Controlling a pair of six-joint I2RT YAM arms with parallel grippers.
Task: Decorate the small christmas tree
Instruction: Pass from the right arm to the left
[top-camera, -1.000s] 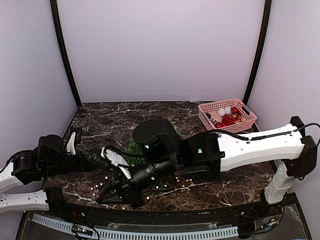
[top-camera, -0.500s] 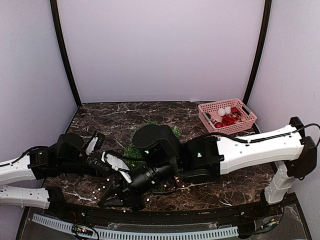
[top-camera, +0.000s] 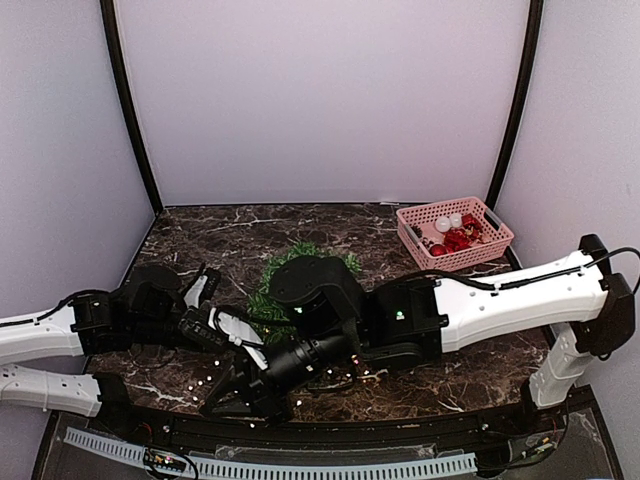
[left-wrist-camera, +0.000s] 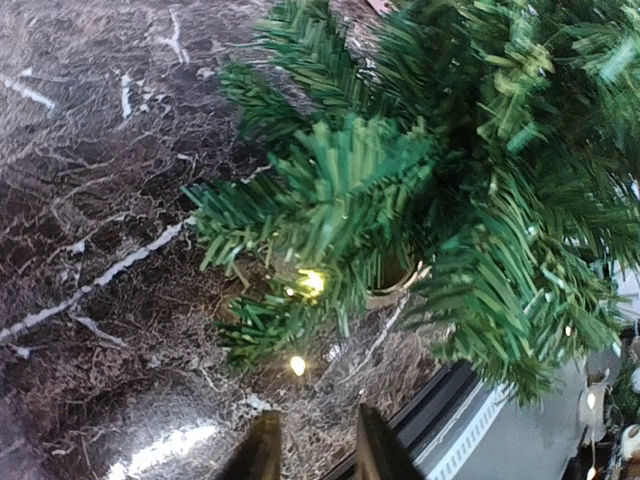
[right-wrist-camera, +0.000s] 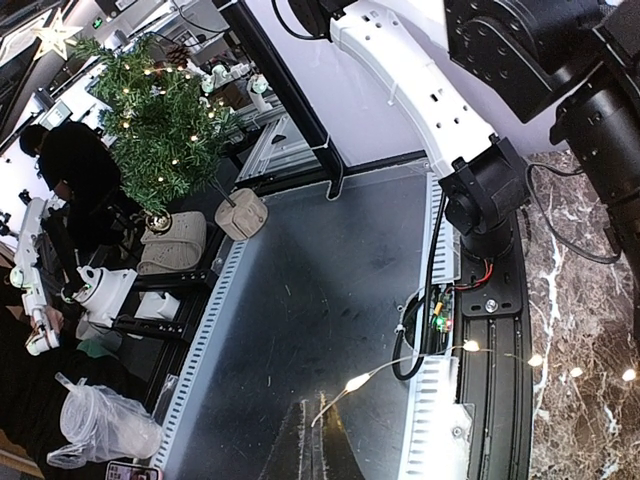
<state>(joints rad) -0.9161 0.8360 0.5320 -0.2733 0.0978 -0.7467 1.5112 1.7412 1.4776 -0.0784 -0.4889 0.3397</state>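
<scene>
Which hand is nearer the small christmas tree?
Left. The left hand faces the small christmas tree, branches just ahead. The right hand is at the near edge of the table, pointing away.

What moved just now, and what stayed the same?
The left gripper slid right, up to the small christmas tree, open and holding nothing. The right arm shifted slightly, so more of the tree shows. The right gripper stayed shut on the light string, and the pink basket did not move.
</scene>
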